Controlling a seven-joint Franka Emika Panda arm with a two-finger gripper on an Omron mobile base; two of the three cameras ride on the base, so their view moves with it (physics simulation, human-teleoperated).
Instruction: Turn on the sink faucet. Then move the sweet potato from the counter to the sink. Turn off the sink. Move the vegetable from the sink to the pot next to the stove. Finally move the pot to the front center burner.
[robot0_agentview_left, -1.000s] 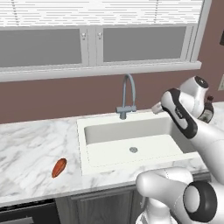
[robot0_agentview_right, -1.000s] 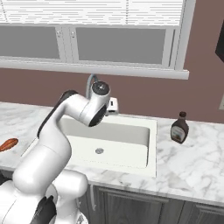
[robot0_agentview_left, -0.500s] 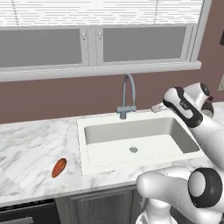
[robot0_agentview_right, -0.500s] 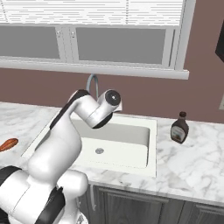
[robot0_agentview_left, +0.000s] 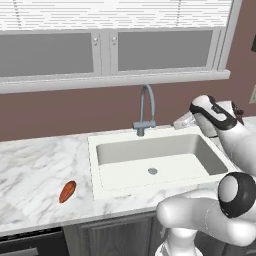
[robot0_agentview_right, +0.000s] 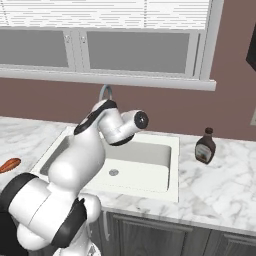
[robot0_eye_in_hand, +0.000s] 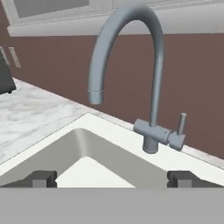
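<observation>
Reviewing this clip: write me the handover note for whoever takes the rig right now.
Gripper: open, empty, aimed at the sink faucet, short of its lever.
Sweet potato: on the counter, left of the sink.
Brown bottle: on the counter right of the sink.
Done: nothing; no water runs from the spout.
Left: turn faucet on, potato into sink, faucet off, potato to pot, pot to front center burner.

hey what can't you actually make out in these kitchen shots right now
- Sink faucet: right base view, mostly hidden behind the arm.
- Tool: left base view, too small to read its jaws; in hand view its fingertips sit wide apart, holding nothing.
- Sweet potato: right base view, partly cut off by the picture's left edge.
- Bottle: label too small to read.
</observation>
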